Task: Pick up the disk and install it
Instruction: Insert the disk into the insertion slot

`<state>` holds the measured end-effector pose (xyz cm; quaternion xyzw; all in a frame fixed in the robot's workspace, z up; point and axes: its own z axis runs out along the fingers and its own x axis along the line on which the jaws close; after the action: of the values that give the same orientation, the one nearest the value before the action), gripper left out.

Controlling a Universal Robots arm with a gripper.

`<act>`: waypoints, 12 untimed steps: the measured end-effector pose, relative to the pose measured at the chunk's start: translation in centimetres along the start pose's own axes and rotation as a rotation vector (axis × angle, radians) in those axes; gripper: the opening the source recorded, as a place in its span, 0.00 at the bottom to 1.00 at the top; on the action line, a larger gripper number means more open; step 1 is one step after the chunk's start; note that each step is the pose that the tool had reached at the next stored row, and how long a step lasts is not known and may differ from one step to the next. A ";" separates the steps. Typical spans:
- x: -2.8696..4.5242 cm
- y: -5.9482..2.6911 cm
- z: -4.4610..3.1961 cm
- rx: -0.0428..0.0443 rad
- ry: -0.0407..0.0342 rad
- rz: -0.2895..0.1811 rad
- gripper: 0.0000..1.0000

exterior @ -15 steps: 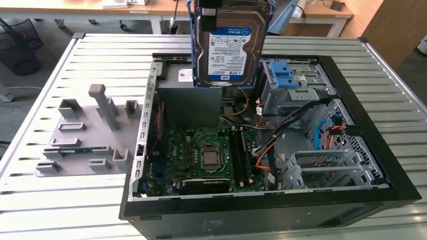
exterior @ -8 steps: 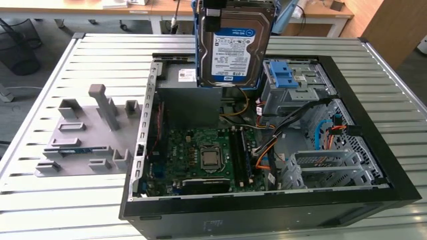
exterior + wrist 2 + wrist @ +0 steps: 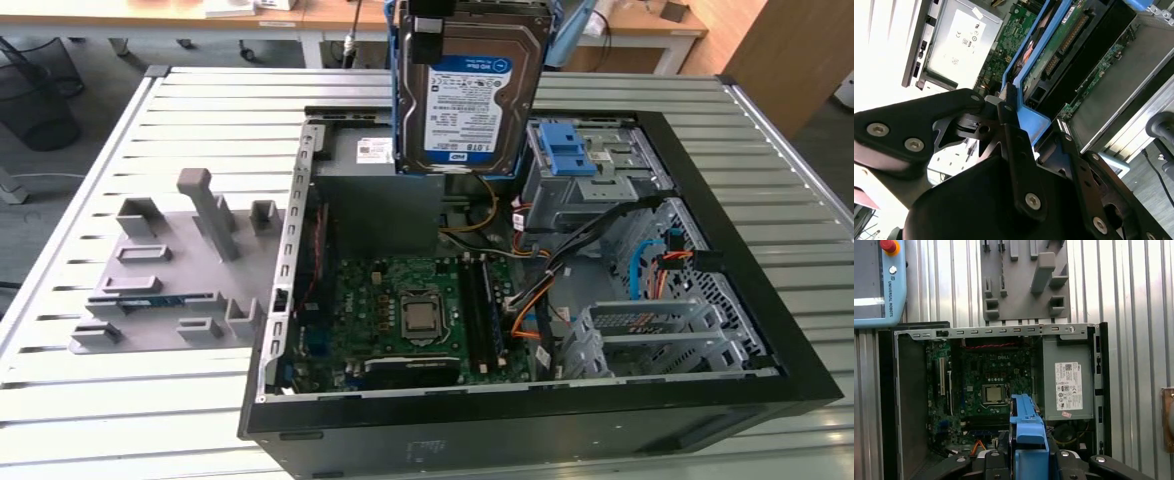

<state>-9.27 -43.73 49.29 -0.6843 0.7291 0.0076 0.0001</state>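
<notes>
Closest to the lens, the gripper [image 3: 1034,112] is clamped on the blue carrier frame [image 3: 1026,425] of the disk [image 3: 470,95], which hangs upright above the open computer case [image 3: 534,405]; I judge it stiff, rather heavy, shock-sensitive, best gripped by the frame edges.

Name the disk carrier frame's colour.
Blue; the carrier frame shows best in the first wrist view.

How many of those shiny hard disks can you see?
1. The disk is held up by the gripper above the open computer case. More could be hidden inside the case's drive cage.
</notes>
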 end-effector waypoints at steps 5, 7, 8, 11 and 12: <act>0.01 -0.01 0.00 0.0000 0.0000 0.000 0.36; 0.13 -0.02 0.00 0.0000 0.0000 0.000 0.36; 0.25 -0.02 -0.01 -0.0001 0.0002 0.000 0.36; 0.82 -0.05 0.01 0.0000 0.0000 0.000 0.36; 1.02 -0.07 0.01 0.0000 0.0000 0.000 0.36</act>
<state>-9.27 -44.75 49.27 -0.6843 0.7292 0.0076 0.0001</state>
